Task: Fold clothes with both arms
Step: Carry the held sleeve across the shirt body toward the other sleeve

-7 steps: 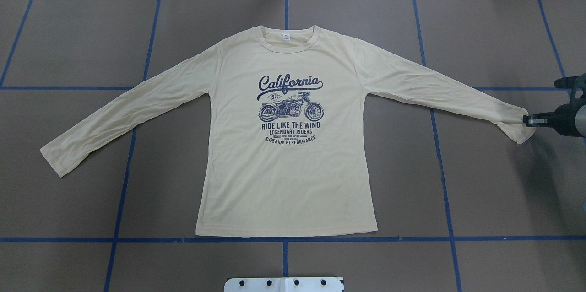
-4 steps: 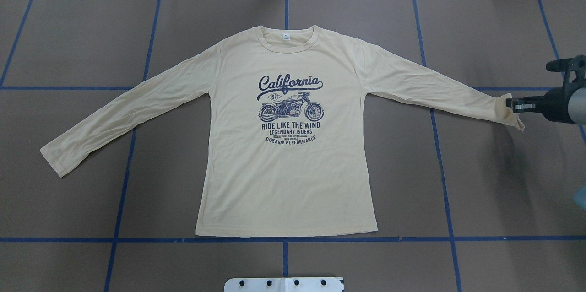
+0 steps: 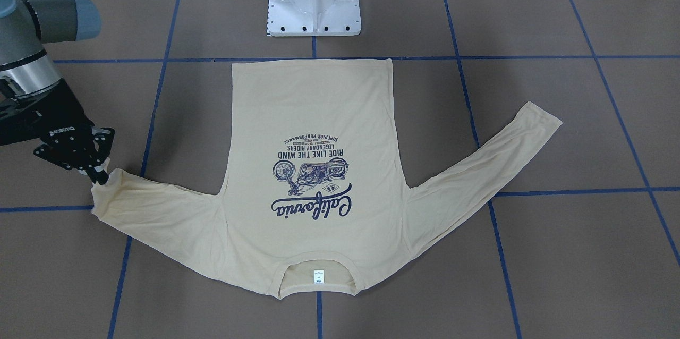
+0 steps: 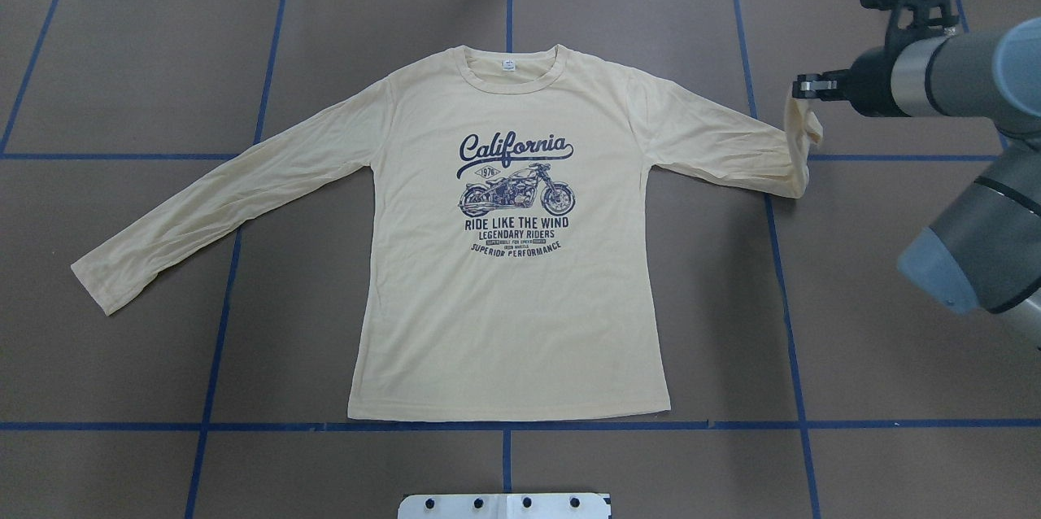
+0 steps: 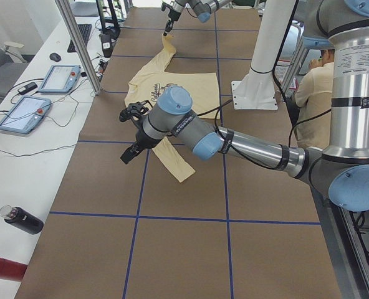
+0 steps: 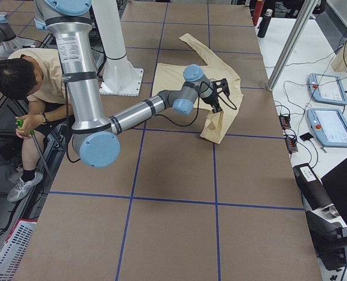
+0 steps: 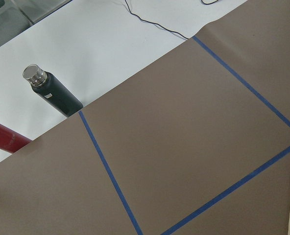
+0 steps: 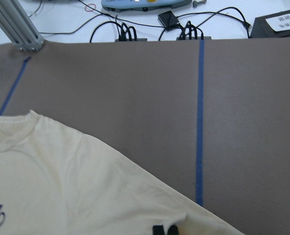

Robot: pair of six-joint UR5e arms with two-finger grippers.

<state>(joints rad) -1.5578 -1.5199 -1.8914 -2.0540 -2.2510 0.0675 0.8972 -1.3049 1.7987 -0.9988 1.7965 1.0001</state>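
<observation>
The right claw, clamped on the sleeve cuff, has carried it up and inward since half a second ago. The shirt otherwise lies flat, print up, on the surface, left of that claw. Whether the left claw is open cannot be told.

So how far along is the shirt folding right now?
Barely started. Done: the cream California shirt lies spread print up, its body unfolded. In hand: the right gripper pinches one sleeve cuff, lifted off the table and bent toward the body. Left: lay that sleeve across, fold the other sleeve, which lies flat, then the body. The left gripper hangs high above the table.
</observation>
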